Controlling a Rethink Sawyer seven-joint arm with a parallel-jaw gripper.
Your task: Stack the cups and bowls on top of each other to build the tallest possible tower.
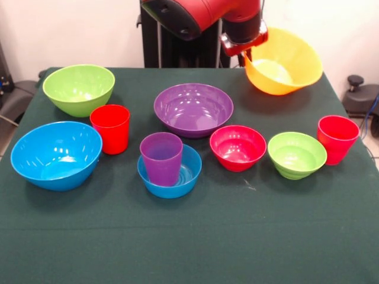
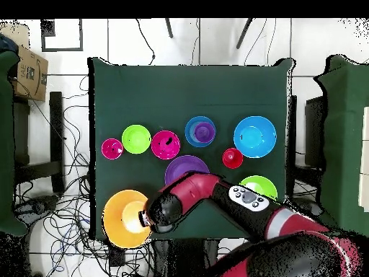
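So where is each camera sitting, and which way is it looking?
Front view: sits across the table, facing the robot, looking at the bowls and cups; the red arm comes down from the top to the tilted yellow bowl.
Overhead view: sits above, looking straight down at the table; the red arm reaches up from the bottom edge to the yellow bowl.
Both show the purple cup standing in the small blue bowl, but turned half round.
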